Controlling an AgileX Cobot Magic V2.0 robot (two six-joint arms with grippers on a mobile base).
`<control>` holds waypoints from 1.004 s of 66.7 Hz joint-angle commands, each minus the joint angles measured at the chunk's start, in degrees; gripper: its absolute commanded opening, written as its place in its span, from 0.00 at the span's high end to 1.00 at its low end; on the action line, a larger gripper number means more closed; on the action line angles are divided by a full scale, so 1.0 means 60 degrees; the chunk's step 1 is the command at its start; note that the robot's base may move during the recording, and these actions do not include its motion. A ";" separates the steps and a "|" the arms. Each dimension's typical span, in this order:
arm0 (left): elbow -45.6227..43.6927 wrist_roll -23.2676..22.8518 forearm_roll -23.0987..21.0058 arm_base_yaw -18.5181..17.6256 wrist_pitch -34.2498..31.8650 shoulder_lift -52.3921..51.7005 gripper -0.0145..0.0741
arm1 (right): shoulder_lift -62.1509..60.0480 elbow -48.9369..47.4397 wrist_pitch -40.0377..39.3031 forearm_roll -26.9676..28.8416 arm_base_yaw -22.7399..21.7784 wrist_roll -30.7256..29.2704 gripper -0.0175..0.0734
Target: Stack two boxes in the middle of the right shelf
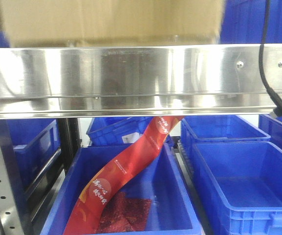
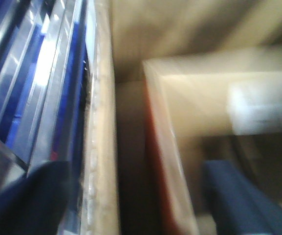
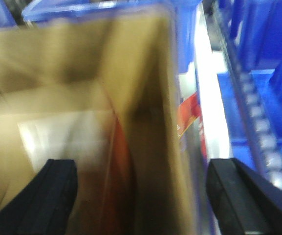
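Front view: a tan cardboard box point(image 1: 109, 22), motion-blurred, stands on or just above the stainless-steel shelf point(image 1: 131, 73), its lower edge meeting the top of the broad reflective front lip; whether it rests fully I cannot tell. A black cable point(image 1: 265, 63) hangs across the lip at the right, near two small screws point(image 1: 239, 64). Below the shelf lie blue plastic bins point(image 1: 238, 191); the nearer bin point(image 1: 131, 196) holds a long red printed package point(image 1: 126, 169). Left wrist view: my left hand point(image 2: 131, 205) shows two dark fingers point(image 2: 238, 200) set wide apart, a cardboard wall edge point(image 2: 101, 147) and an inner cardboard panel point(image 2: 180, 161) between them; the hand appears released rather than clenched, though blur leaves contact uncertain. Right wrist view: my right hand point(image 3: 145, 200) likewise shows two black fingers point(image 3: 57, 191) spread wide, with an open cardboard box point(image 3: 145, 107) between them; no finger is seen pressing the wall. Judged progress: one box is at shelf level. A second box, and any stacking, cannot be confirmed, so placing and aligning it probably remains, as may withdrawing both hands.
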 commanded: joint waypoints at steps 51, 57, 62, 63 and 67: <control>0.3258 0.1437 -0.1780 -0.0039 -0.3309 -0.2465 0.94 | -0.1597 0.1304 -0.0916 0.0787 0.0055 -0.1687 0.99; 0.4822 0.1437 -0.1872 -0.0039 -0.4543 -0.3459 0.94 | -0.2365 0.2512 -0.2096 0.0724 0.0055 -0.1687 0.99; 0.6209 0.1437 -0.1872 -0.0039 -0.5576 -0.4355 0.94 | -0.3084 0.3863 -0.3383 0.0620 0.0055 -0.1687 0.99; 0.6547 0.1437 -0.1872 -0.0039 -0.5827 -0.4583 0.94 | -0.3219 0.4099 -0.3591 0.0610 0.0055 -0.1687 0.99; 0.7614 0.1437 -0.1872 -0.0039 -0.6634 -0.5321 0.94 | -0.3896 0.5239 -0.4526 0.0435 0.0055 -0.1687 0.99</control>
